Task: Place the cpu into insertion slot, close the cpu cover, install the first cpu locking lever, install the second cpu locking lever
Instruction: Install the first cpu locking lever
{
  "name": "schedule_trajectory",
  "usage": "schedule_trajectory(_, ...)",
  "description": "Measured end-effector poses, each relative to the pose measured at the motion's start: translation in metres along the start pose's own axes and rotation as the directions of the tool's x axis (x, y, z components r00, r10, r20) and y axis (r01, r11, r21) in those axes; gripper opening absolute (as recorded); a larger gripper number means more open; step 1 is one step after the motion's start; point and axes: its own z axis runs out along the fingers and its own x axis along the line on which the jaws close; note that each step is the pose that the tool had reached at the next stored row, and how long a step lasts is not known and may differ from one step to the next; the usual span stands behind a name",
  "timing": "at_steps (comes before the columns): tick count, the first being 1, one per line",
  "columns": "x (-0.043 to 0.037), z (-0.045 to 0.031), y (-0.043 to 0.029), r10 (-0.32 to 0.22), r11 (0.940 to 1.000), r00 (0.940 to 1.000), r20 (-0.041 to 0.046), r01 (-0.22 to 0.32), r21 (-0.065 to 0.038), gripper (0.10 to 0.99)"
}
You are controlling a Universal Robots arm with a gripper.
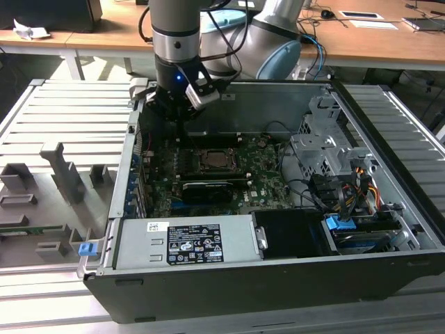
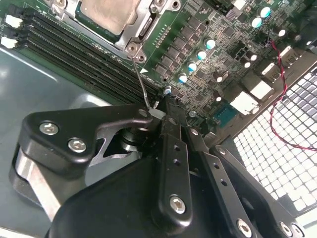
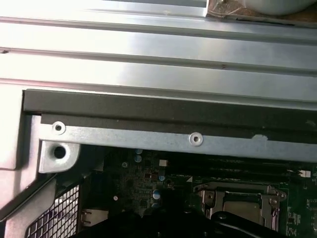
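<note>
The arm (image 1: 177, 42) stands nearly upright and reaches down into the open computer case (image 1: 278, 285), which sits on a ribbed metal surface (image 1: 55, 111). The gripper (image 1: 175, 115) is low over the green circuit board (image 2: 208, 29), at the far side of the insertion slot (image 1: 191, 163).

In the second wrist view the matte black fingers (image 2: 171, 131), studded with bright screw heads, are drawn narrow. They pinch the free end of a thin bent wire, a locking lever (image 2: 141, 82), which runs from a screw at the socket's corner to the fingertips.

The cpu (image 2: 110, 14) lies flat in the socket, its dull silver-grey top showing through the window of the cpu cover (image 2: 143, 32). The cover is a thin bright metal frame lying down around the chip.

Long black memory slots (image 2: 74, 47) run beside the socket. Round capacitors (image 2: 192, 66) with pale blue tops dot the board. A twisted red and black wire (image 2: 277, 84) crosses a perforated grille (image 2: 282, 144) in the case wall.
</note>
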Motion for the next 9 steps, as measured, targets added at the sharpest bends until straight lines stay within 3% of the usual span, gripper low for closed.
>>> schedule_trajectory(9,-0.0049,0.0009,0.0006,0.0,1.0,1.0,0.0,0.0,0.0,0.106)
